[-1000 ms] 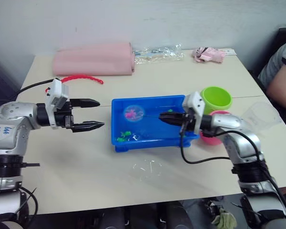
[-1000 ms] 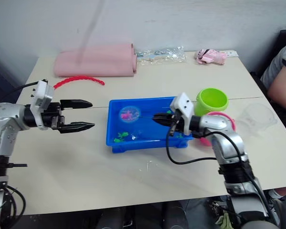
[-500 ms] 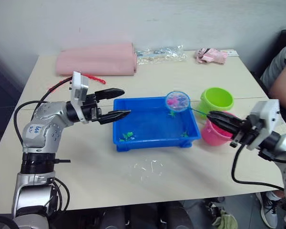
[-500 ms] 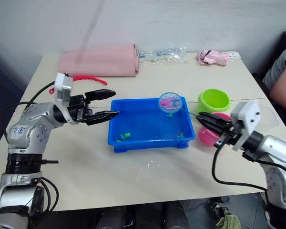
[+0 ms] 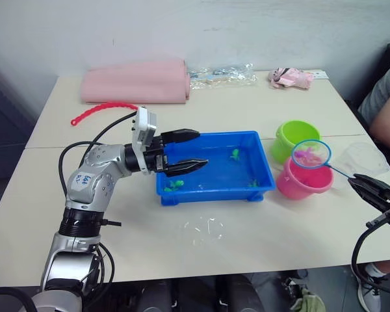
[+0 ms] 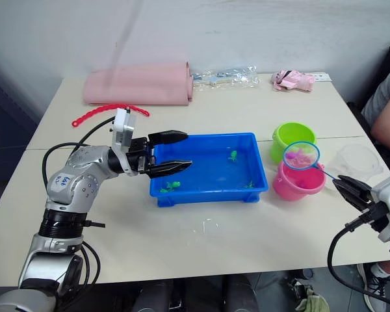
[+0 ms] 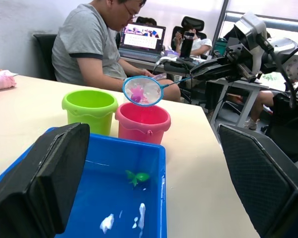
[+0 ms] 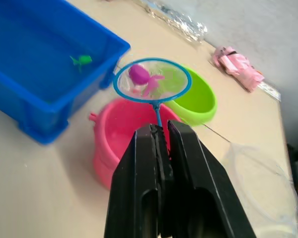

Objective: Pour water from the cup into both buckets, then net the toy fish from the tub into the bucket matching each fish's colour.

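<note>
We are pinching net (image 5: 311, 154) handle in closed right end effector (image 5: 370, 192), hoop with pink fish (image 8: 141, 77) hovering over pink bucket (image 5: 302, 184). Left end effector (image 5: 190, 149) gaping wide, empty, over tub (image 5: 214, 192) beside bucket.

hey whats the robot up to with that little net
It is sorting toy fish by colour. The right pincer is shut on the net, which holds pink fish and hangs just above the pink bucket, beside the green bucket. The left pincer is open over the near-left end of the blue tub, where a few green fish remain. A clear cup stands by the buckets.
</note>
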